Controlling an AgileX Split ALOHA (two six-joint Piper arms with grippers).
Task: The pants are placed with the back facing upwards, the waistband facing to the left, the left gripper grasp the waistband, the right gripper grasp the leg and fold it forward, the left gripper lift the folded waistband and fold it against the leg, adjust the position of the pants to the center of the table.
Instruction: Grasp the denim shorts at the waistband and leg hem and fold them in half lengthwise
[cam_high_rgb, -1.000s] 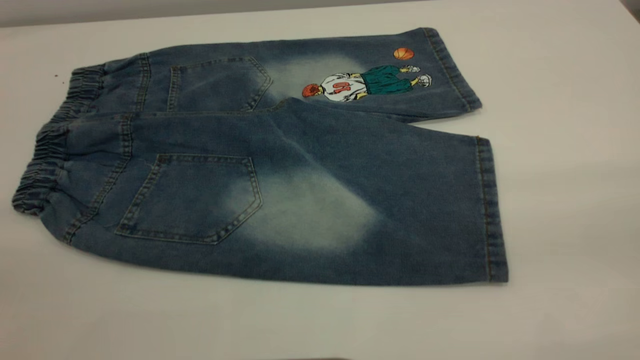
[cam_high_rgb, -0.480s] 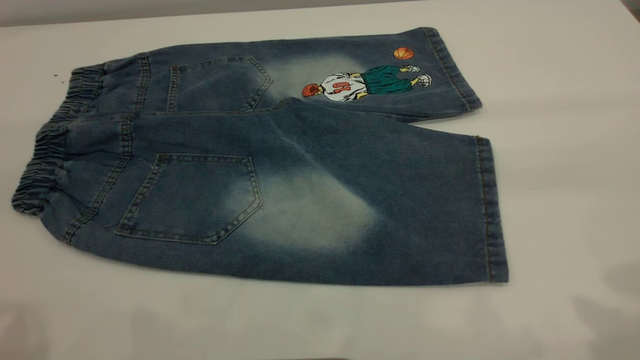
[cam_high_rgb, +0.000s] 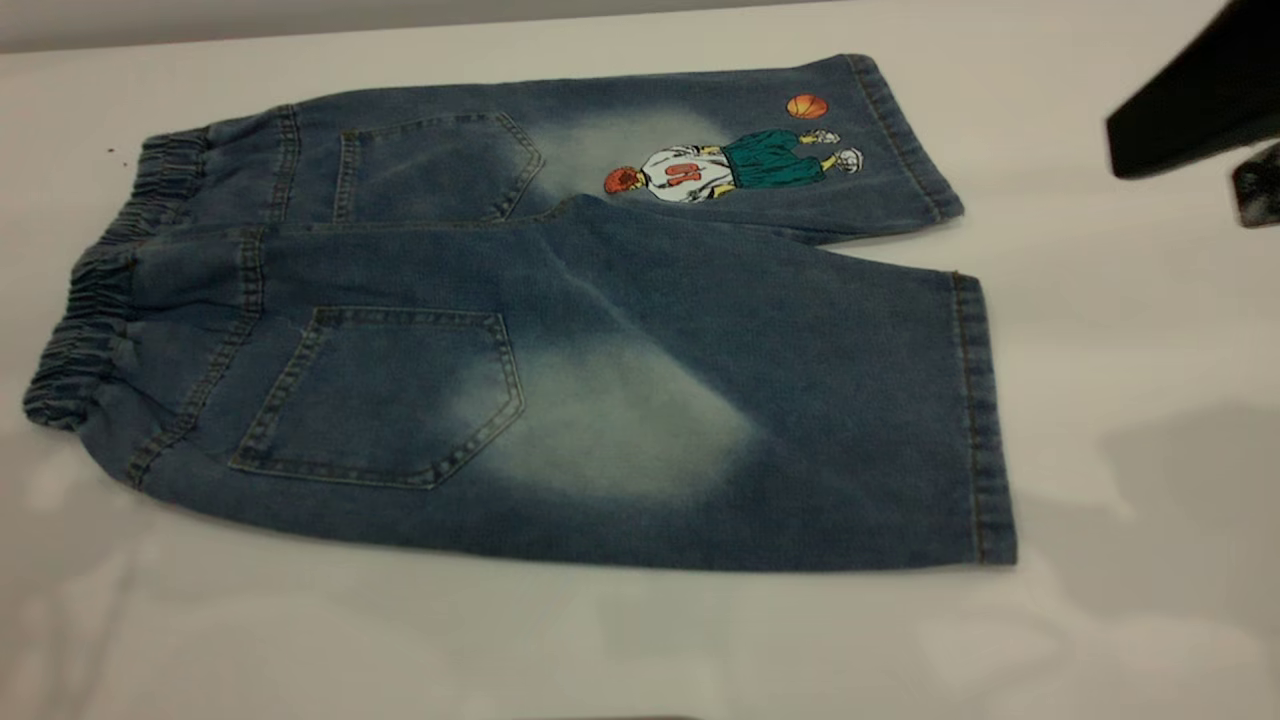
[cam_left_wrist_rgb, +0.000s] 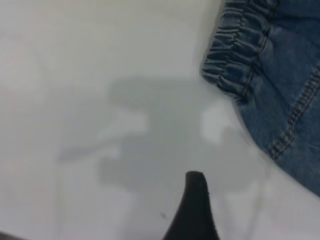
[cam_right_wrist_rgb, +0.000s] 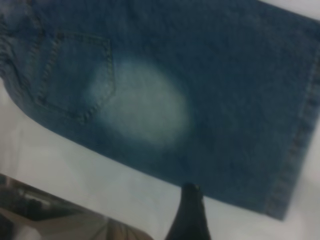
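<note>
The table before you is a plain white matte top, crossed by soft grey shadows along its near side and at its right. A grey strip of room runs beyond its far edge.

The pants lie flat on it, back up, both back pockets showing. The waistband is at the exterior view's left, gathered and ruffled. The plain leg, with its pale faded patch, lies nearer the camera, hem to the right. The leg with the basketball-player print lies farther away. Nothing rests on the denim.

The right gripper shows as a black shape at the upper right edge, well apart from the pants. In its wrist view one dark fingertip hangs above the table just beside the leg's long edge.

The left gripper appears only in its wrist view, as one dark fingertip over bare table near the waistband's corner.

You cannot tell how either gripper's jaws stand.
</note>
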